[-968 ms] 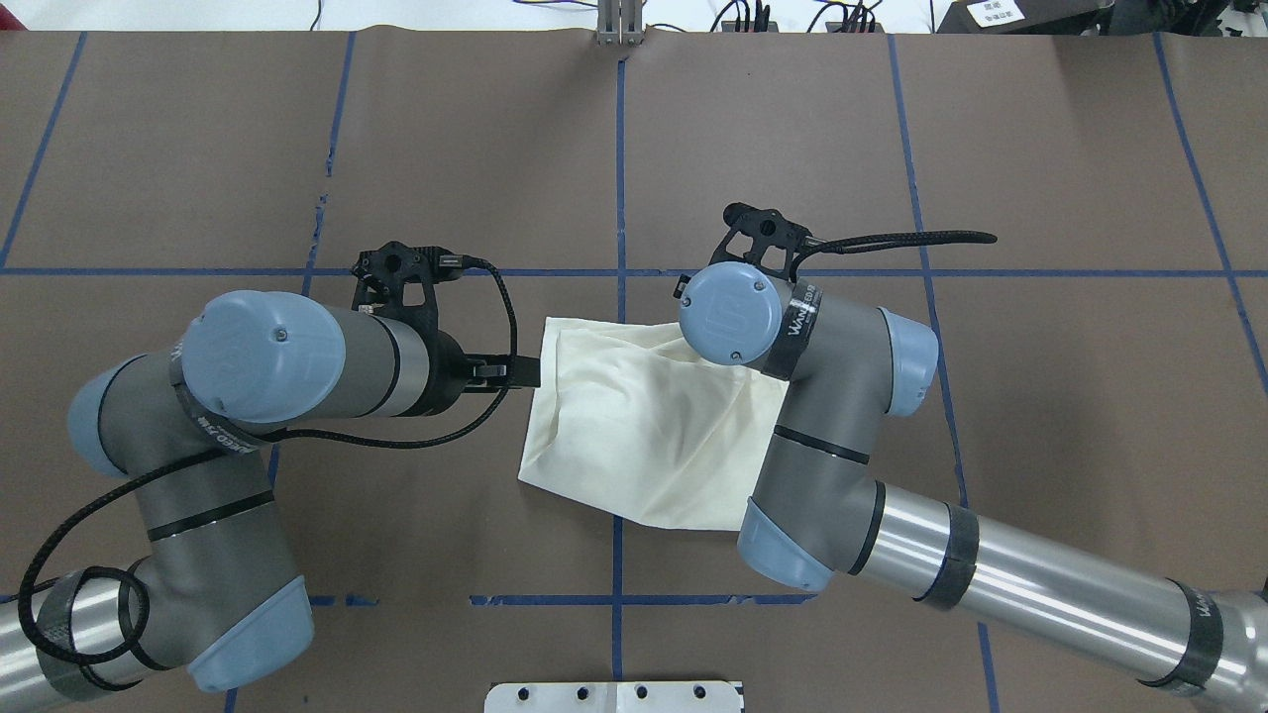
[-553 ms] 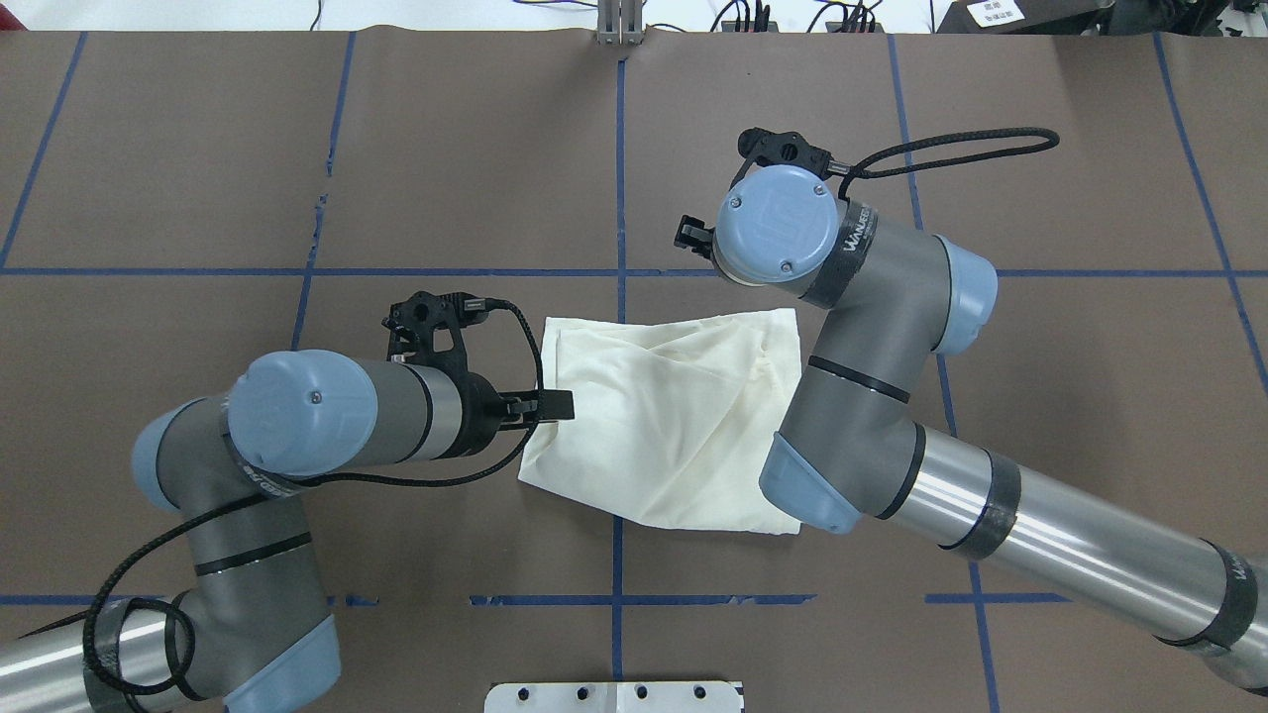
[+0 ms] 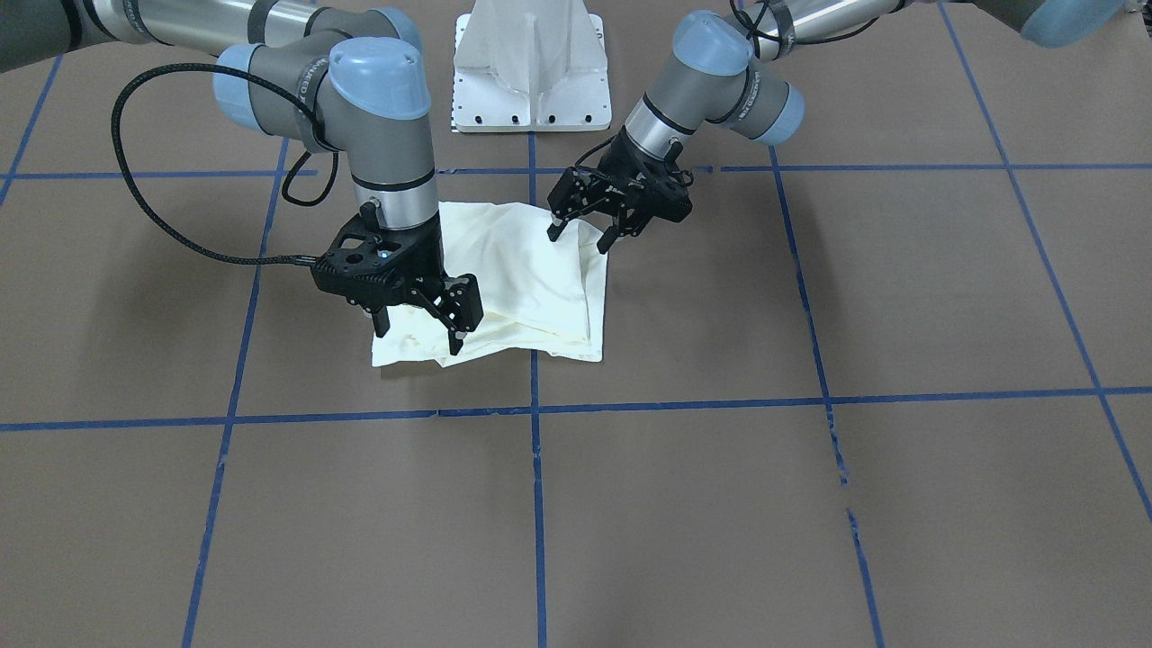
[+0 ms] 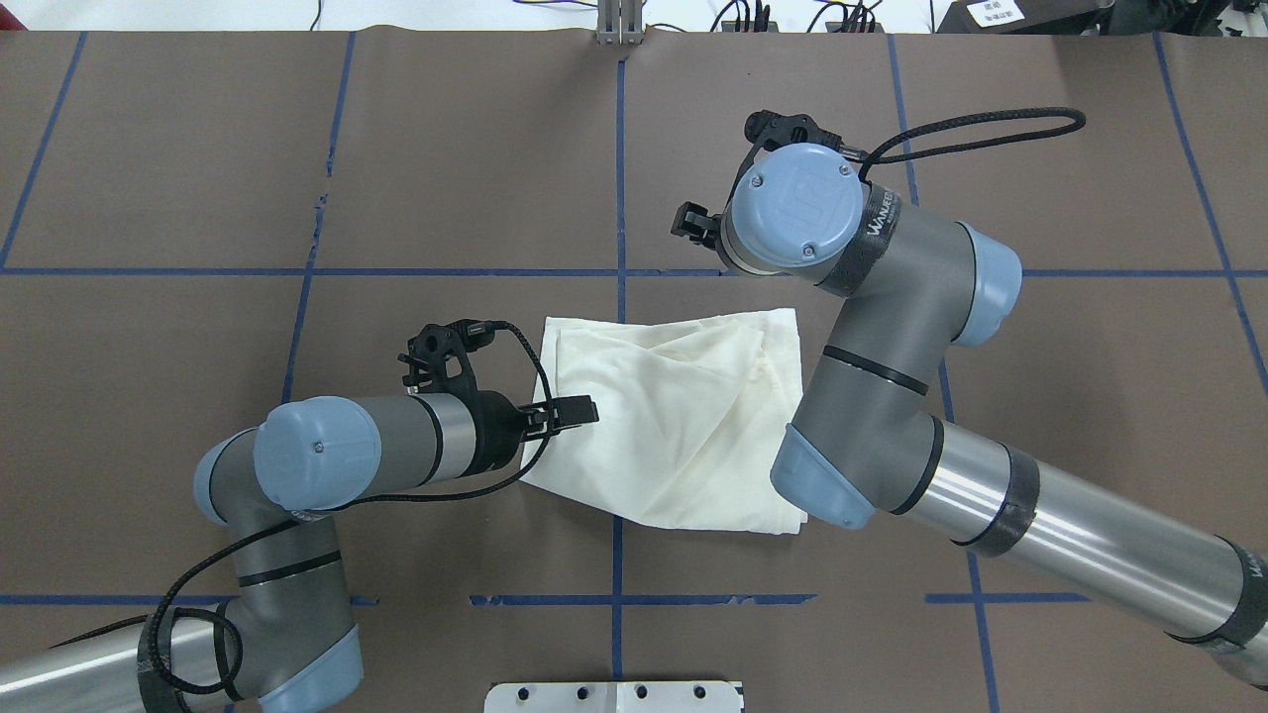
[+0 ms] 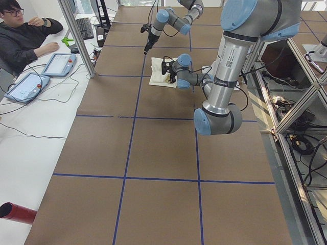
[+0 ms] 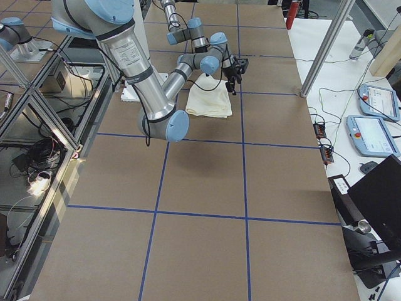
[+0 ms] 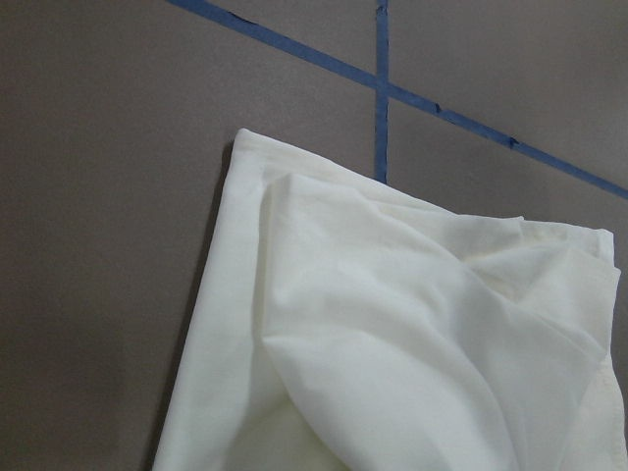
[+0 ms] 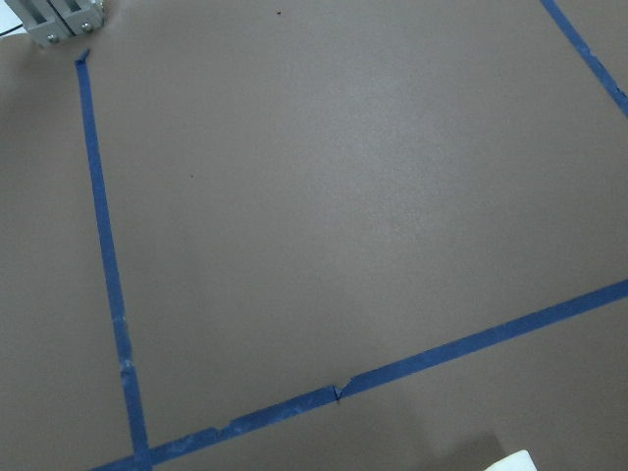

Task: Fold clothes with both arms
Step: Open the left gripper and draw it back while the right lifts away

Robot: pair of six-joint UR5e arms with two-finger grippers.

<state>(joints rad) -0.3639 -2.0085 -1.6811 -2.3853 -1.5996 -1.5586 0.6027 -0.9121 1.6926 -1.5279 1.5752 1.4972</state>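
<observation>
The clothes [image 4: 664, 416] are one cream shirt folded into a rumpled rectangle in the middle of the brown table, also visible in the front view [image 3: 531, 270] and the left wrist view [image 7: 392, 334]. Its print is hidden. My left gripper [image 3: 580, 236] hangs open just over the shirt's left edge, holding nothing; from overhead the left gripper [image 4: 580, 411] overlaps that edge. My right gripper [image 3: 420, 331] is open and empty, hovering above the shirt's far edge. The right wrist view shows bare table and only a sliver of the shirt [image 8: 512, 461].
Blue tape lines [image 4: 619, 267] cross the brown table cover. The white pedestal base [image 3: 531, 63] stands at the robot's side. A metal post [image 4: 619, 25] is at the far edge. A person [image 5: 20, 30] sits at a side desk with tablets [image 5: 56, 64].
The right arm has lifted off the shirt, uncovering its far right corner. The left gripper has slid nearer the robot and onto the shirt's left edge.
</observation>
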